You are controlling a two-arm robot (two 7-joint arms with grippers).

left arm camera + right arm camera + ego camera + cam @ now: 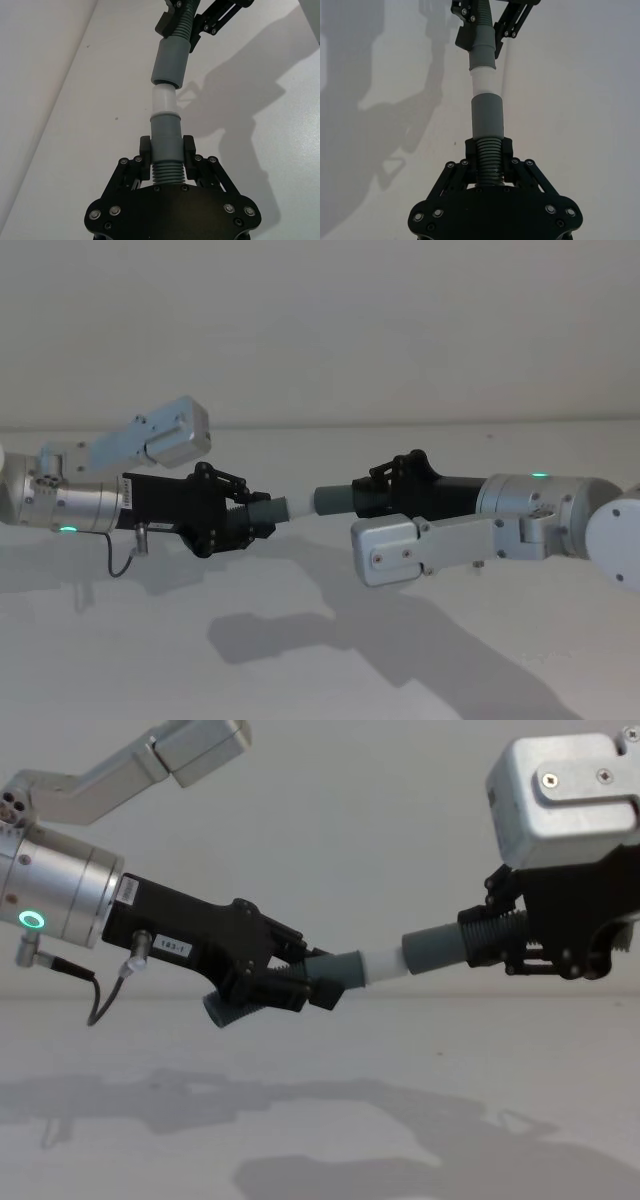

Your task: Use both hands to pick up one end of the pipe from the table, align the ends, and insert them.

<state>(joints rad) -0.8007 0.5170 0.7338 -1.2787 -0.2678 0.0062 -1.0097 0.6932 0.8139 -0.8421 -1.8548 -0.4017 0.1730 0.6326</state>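
- Both pipe pieces are held clear above the table (300, 670).
- The white-tipped piece (165, 131) is clamped by the left gripper (166, 150); the socket piece (487, 117) is clamped by the right gripper (489, 149).
- The white tip (384, 963) is met by the socket mouth and looks partly entered; full seating remains.

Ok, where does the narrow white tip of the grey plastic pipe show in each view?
Head: white tip at centre, between both grippers.
Left wrist: centre.
Right wrist: upper centre.
Chest: right of centre.
Shared landmark: the dark grey round mouth it enters.
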